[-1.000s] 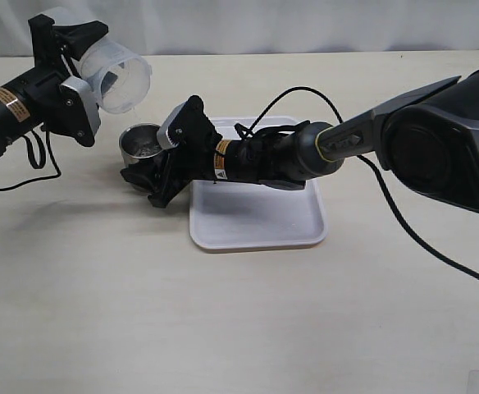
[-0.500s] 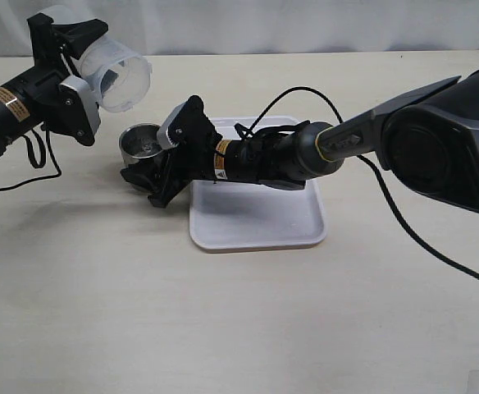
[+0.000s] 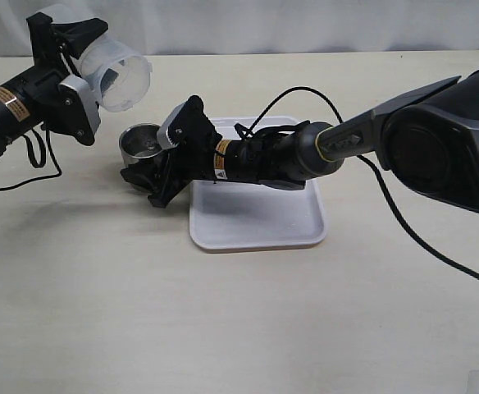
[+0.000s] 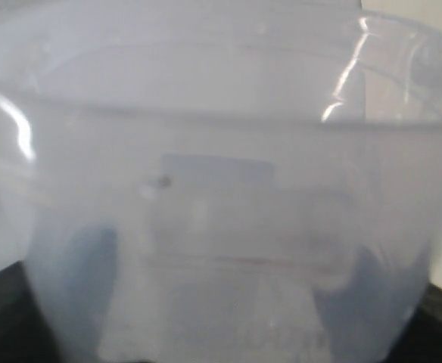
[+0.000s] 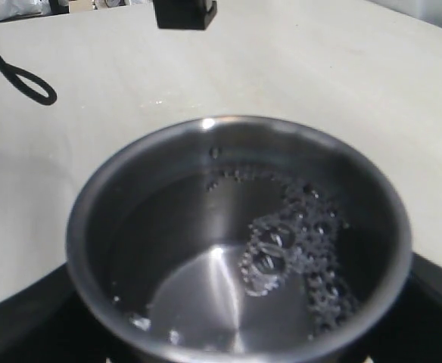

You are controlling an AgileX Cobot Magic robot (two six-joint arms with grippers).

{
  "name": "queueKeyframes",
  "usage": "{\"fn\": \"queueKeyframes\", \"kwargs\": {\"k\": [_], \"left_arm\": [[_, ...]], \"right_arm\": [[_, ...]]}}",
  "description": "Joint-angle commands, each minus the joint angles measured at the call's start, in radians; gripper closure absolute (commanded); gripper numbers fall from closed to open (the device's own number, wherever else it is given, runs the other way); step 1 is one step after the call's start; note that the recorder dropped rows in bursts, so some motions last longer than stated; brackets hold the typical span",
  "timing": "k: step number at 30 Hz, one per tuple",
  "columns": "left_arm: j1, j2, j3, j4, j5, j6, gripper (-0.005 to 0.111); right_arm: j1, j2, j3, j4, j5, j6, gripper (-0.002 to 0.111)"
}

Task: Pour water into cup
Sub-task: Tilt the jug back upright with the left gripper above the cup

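Left gripper clamped the tipped container, its cloudy wall hiding the contents, above the cup; right gripper pinched the cup, bubbly water within, beside the tray.

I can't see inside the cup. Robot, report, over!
Left gripper grips container, tipped above cup. Right gripper grips cup. Bubbly water inside. Nothing blocking.

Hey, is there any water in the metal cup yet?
Yes, partly filled: the right wrist view shows clear water with bubbles inside the cup.
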Motion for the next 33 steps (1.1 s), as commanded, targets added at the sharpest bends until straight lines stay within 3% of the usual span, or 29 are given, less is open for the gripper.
{"fn": "queueKeyframes", "kwargs": {"k": [1, 6, 33], "left_arm": [[-0.002, -0.007, -0.005, 0.043, -0.032, -0.003, 0.107], [-0.002, -0.007, -0.005, 0.127, -0.032, 0.028, 0.107], [-0.002, -0.007, -0.005, 0.123, -0.032, 0.196, 0.107]], "right_arm": [[-0.006, 0.004, 0.004, -0.014, 0.050, 0.002, 0.104], [-0.006, 0.004, 0.004, -0.014, 0.050, 0.002, 0.104], [-0.006, 0.004, 0.004, -0.014, 0.050, 0.002, 0.104]]}}
